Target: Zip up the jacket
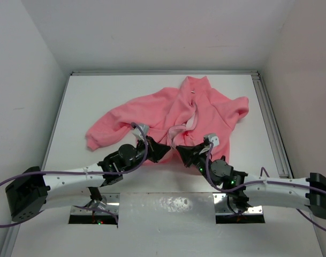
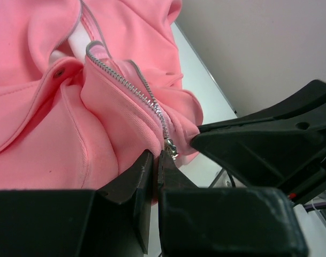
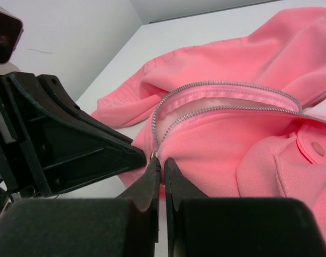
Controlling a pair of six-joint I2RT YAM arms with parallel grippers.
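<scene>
Jacket lies rumpled mid-table, collar toward the far edge, zipper open. My left claw is pinched to a thin slit right under the metal pull. My right claw is the same, at the zipper's bottom end. Can't tell if either has fabric.

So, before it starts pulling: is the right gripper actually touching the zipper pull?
Not touching. In the right wrist view the right gripper is shut on the zipper's bottom end at the jacket hem, no gap visible.
</scene>
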